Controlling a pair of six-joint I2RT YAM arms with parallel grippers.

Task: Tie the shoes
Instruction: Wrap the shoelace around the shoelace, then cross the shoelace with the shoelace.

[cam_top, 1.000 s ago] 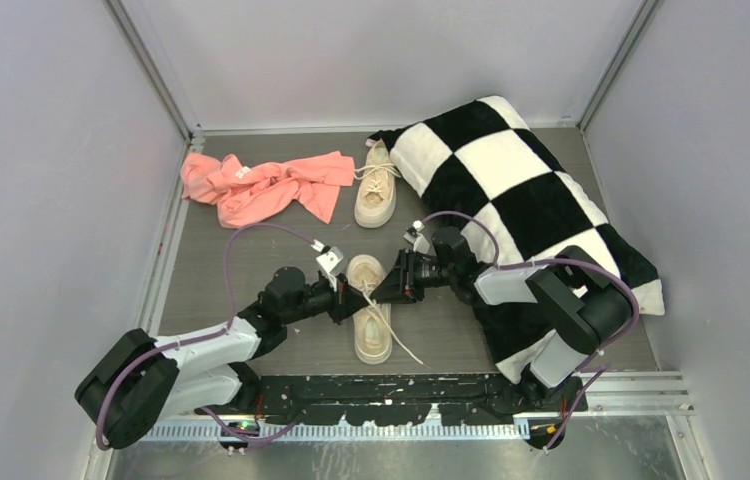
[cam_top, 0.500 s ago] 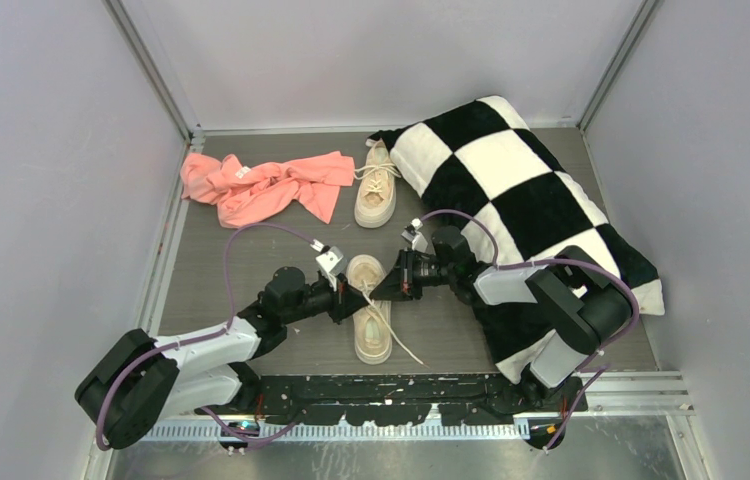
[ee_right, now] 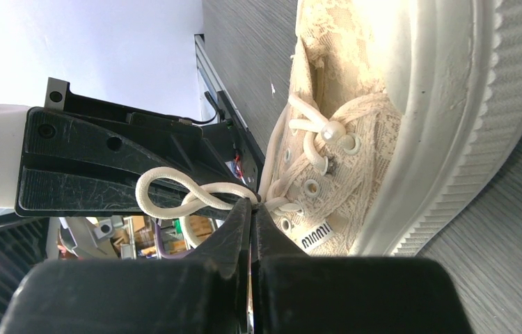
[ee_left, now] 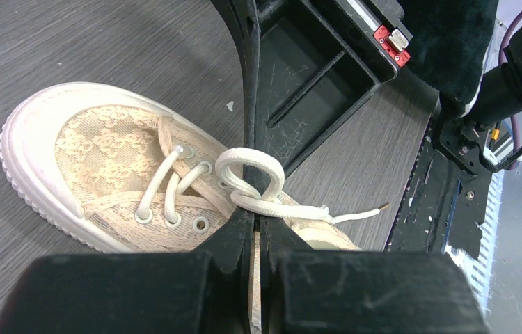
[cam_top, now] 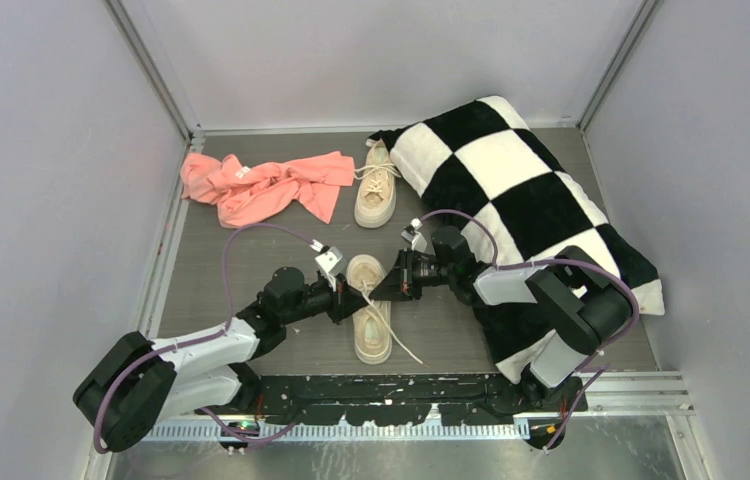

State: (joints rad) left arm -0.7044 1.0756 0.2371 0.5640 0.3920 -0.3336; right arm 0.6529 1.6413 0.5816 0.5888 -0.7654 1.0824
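The near shoe (cam_top: 372, 318), beige with a thick pale sole, lies mid-table between both arms; the far shoe (cam_top: 377, 186) stands at the back beside the pillow. My left gripper (cam_top: 362, 297) and right gripper (cam_top: 377, 291) meet tip to tip over the near shoe's eyelets. In the left wrist view my left gripper (ee_left: 259, 213) is shut on the cream lace, with a loop (ee_left: 250, 169) just past its tips above the shoe (ee_left: 98, 163). In the right wrist view my right gripper (ee_right: 252, 203) is shut on a twisted lace loop (ee_right: 175, 195) beside the shoe (ee_right: 356, 132).
A pink cloth (cam_top: 266, 186) lies at the back left. A black-and-white checkered pillow (cam_top: 526, 205) fills the right side, under the right arm. A loose lace end (cam_top: 406, 348) trails toward the black rail (cam_top: 401, 392) at the near edge.
My right gripper has closed on the lace loop. Both arms have stayed almost where they were over the near shoe.
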